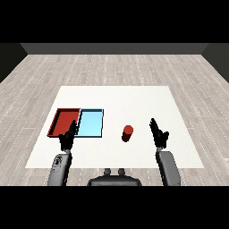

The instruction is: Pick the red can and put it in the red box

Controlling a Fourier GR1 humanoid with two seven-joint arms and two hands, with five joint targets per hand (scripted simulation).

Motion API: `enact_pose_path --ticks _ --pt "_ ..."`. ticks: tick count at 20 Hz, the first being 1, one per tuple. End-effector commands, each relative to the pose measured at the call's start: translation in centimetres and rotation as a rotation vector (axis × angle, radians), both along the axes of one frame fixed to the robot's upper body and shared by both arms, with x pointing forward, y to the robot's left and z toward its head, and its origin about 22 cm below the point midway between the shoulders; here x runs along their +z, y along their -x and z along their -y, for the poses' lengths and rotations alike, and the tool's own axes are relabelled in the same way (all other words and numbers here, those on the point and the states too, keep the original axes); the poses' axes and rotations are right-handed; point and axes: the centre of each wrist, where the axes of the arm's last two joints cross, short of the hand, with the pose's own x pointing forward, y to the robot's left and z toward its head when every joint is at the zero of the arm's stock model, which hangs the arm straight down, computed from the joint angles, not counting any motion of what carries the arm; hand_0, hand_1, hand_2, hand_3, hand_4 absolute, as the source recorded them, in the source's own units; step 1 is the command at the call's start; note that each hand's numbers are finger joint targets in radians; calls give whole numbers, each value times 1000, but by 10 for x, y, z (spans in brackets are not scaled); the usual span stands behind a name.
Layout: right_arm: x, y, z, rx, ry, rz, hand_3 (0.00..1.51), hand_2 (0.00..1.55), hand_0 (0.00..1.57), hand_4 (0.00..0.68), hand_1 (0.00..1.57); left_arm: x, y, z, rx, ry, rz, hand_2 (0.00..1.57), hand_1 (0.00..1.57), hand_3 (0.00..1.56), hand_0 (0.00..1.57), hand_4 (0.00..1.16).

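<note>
Head view: the red can (127, 133) stands upright on the white desk (134, 98). It is the landmark here. Nothing touches it. To the can's left lies the blue tray (91, 130), and just past that, touching it side by side, the red tray (62, 115). The can is well apart from the red tray, w/ the blue tray in between.

The right robot hand (158, 132) is near the can, on its right side, w/ a gap between them. Its fingers look straight and apart, holding nothing. The left robot hand (68, 137) is far left of the can, over the near edge of the red tray. Its fingers also look relaxed, holding nothing.

So the pick is not yet done.

What could go wrong, I think: the can is tall and thin, so a sideways bump from the right robot hand could tip it and make it roll. Also the blue tray is closer to the can, so a short carry could end in the wrong tray. The left robot hand sits near the red tray and may get in the way.
</note>
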Motion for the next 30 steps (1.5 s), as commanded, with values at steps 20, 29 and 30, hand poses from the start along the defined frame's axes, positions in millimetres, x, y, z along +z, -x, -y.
enact_pose_path --ticks 20,29,30 --pt "6 44 -14 86 -124 310 0 0 0 0 0 -8 -11 22 -23 72 465 0 0 0 0 0" --pt "-17 37 -10 74 -160 287 0 0 0 0 0 -3 -5 13 -26 65 458 0 0 0 0 0" --pt "-3 36 -13 87 -166 289 0 0 0 0 0 34 -14 5 -20 75 448 0 0 0 0 0"
